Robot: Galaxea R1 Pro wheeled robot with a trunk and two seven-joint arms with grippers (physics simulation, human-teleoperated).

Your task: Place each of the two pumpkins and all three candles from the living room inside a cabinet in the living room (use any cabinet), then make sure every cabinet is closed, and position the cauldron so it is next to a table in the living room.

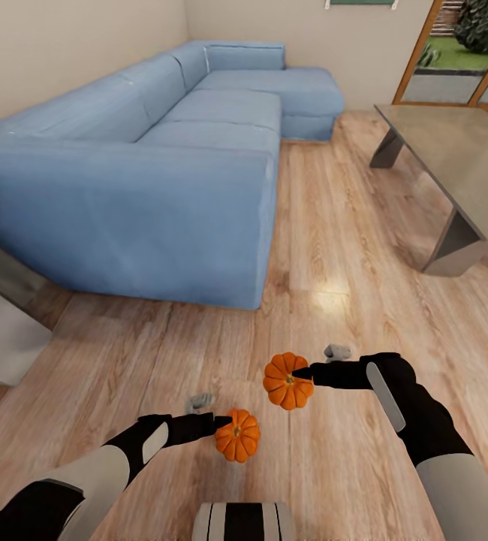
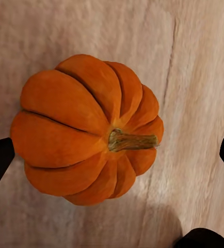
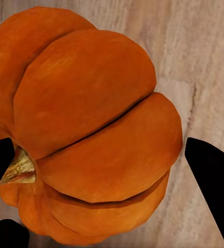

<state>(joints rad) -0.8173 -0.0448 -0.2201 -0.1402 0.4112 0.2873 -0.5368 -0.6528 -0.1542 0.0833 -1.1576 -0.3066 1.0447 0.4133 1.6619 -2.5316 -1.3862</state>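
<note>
Head view: the right arm's fingers point(image 1: 215, 424) point(image 1: 304, 372) grip a pumpkin point(image 1: 238, 436) point(image 1: 288, 381) held between them; the left arm's are open around another.

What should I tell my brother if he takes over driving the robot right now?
Left hand: open over the left pumpkin, which is on the wooden floor.
Right hand: shut on the right pumpkin, off the floor.
Blue sofa ahead on the left, grey coffee table on the right.
Done: right pumpkin picked up.
Left: find the cabinet, put the pumpkins and three candles inside, close it, set the cauldron by the table.
</note>
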